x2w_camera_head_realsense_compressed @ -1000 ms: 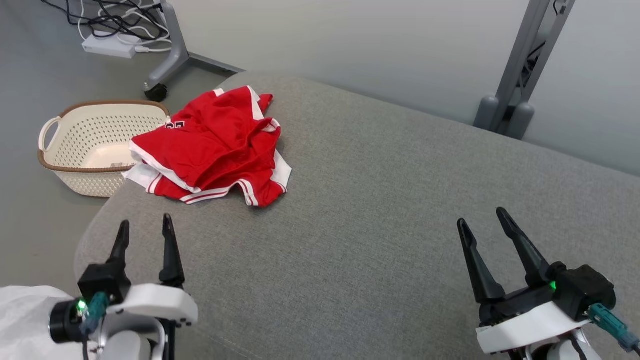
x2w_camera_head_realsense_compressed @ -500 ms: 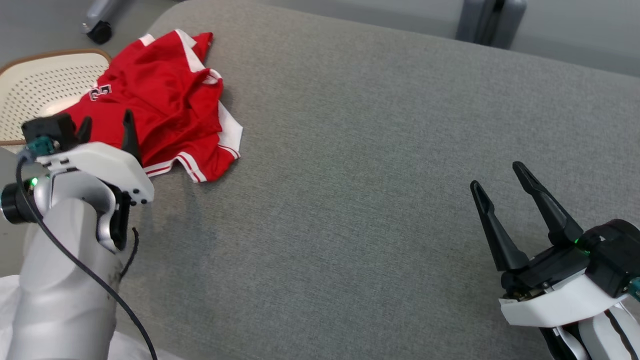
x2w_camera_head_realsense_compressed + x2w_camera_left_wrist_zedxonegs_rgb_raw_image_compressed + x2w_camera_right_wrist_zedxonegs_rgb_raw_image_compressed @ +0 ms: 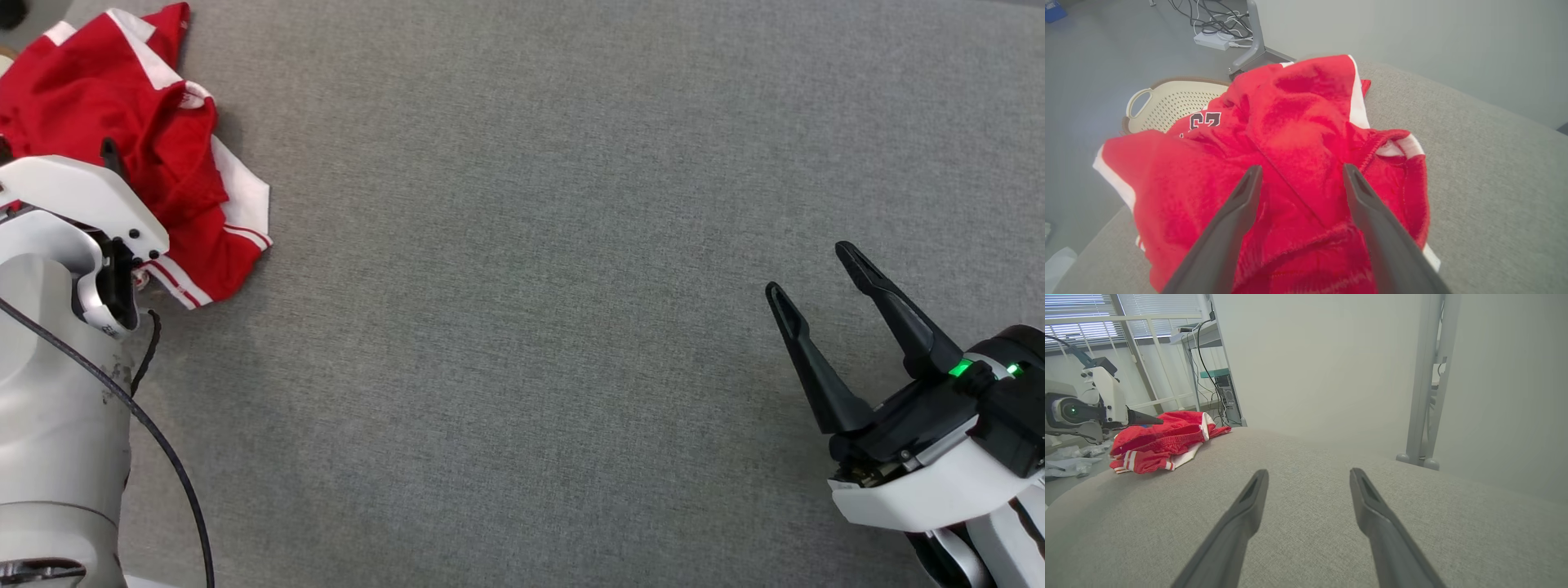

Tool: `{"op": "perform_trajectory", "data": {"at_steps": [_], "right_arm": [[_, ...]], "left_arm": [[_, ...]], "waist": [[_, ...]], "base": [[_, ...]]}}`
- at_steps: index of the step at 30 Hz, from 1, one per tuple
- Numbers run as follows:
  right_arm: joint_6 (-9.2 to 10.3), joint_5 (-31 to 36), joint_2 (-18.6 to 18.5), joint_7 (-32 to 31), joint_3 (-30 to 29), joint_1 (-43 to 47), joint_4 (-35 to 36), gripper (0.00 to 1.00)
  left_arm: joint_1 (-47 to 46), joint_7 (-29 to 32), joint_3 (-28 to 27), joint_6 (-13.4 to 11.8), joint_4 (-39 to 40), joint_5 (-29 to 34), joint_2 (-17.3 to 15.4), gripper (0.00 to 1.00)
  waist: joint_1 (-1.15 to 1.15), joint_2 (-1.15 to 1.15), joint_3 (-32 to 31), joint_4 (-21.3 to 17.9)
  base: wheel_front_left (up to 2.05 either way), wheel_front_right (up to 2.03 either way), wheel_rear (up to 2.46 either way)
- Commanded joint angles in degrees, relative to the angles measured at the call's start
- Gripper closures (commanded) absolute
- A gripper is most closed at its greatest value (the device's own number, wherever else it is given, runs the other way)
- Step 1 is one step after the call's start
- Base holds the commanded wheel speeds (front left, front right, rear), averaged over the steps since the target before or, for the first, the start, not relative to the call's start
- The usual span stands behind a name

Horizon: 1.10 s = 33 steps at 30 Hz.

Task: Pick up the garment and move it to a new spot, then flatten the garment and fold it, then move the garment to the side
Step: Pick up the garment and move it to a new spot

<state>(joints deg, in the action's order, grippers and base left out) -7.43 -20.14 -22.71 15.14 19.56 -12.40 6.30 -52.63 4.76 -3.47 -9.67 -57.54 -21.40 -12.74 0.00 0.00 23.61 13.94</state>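
Grey woven upholstery, tight-grained and faintly flecked, covers the broad cushion that carries everything, and its top swells gently and rounds off at the corners. On the near side, toward the right edge, the right gripper hangs over bare fabric. Its two long, tapering matt black fingers are spread wide with nothing between them. A small green light glows on its dark housing above a glossy white shell.

Toward the left edge, the left gripper sits on a pale silver forearm with a thin black cable looping along it. Its fingers are just as far apart, close above the garment, and they grip nothing. The tips may be brushing the cloth, but the blurred wrist view does not settle it.

The garment lies crumpled at the far left corner of the cushion. It is bright red soft-napped knit with white bands and striped hems, a ribbed opening and a dark printed number. Beyond that corner, on the smooth grey floor, stands a cream perforated plastic basket with a brown rim and a loop handle. Further off lie a white power strip and tangled black cables beside a grey metal leg. A plain pale wall closes the room, with a grey metal post against it.
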Motion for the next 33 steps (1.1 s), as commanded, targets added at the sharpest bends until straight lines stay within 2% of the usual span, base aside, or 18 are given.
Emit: {"op": "perform_trajectory", "data": {"at_steps": [1, 8, 14, 15, 16, 24, 30, 33], "right_arm": [[-0.11, -0.2, -0.7, 0.1, 0.2, -0.6, 0.1, 0.0], [-0.11, 0.5, -1.7, 0.1, 0.3, -0.7, 1.3, 0.0], [-0.11, 0.4, -2.2, 0.1, 0.1, -0.1, 1.4, 0.0], [-0.11, 0.3, -2.3, 0.1, 0.0, -0.1, 1.5, 0.0], [-0.11, 0.3, -2.3, 0.1, -0.1, -0.2, 1.5, 0.0], [-0.11, 0.5, -2.0, 0.1, -0.9, -0.8, 0.7, 0.0], [-0.11, 1.0, -1.3, 0.1, -0.8, -0.9, -0.3, 0.0], [-0.11, 1.2, -0.5, 0.1, -0.6, -0.6, -1.1, 0.0]], "left_arm": [[-1.0, 0.1, 0.3, -0.6, -0.8, 0.5, -0.7, 0.0], [-4.2, 4.7, 1.2, -5.0, -6.2, 1.3, -1.3, 0.0], [-5.6, 5.7, 1.3, -5.6, -7.9, 0.8, -1.6, 0.0], [-5.7, 6.0, 1.2, -5.5, -8.2, 0.6, -1.6, 0.29], [-5.8, 6.1, 1.2, -5.6, -8.4, 0.4, -1.6, 1.0], [-6.7, 5.7, -0.1, -5.8, -9.2, -1.7, -0.9, 1.0], [-7.3, 3.1, 0.2, -4.4, -8.0, -1.8, -1.2, 1.0], [-7.2, -0.1, 0.8, -3.3, -6.7, -1.4, -1.1, 1.0]], "waist": [[0.0, 0.0, 1.0, -1.0], [0.0, 0.0, 2.5, -1.8], [0.0, 0.0, 3.1, -2.2], [0.0, 0.0, 3.3, -2.2], [0.0, 0.0, 3.4, -2.2], [0.0, 0.0, 3.4, -1.5], [0.0, 0.0, 1.9, -0.7], [0.0, 0.0, 0.3, -0.3]], "base": [[0.0, 0.0, 0.0], [0.0, 0.0, 0.0], [0.0, 0.0, 0.0], [0.0, 0.0, 0.0], [0.0, 0.0, 0.0], [0.0, 0.0, 0.0], [0.0, 0.0, 0.0], [0.0, 0.0, 0.0]]}}
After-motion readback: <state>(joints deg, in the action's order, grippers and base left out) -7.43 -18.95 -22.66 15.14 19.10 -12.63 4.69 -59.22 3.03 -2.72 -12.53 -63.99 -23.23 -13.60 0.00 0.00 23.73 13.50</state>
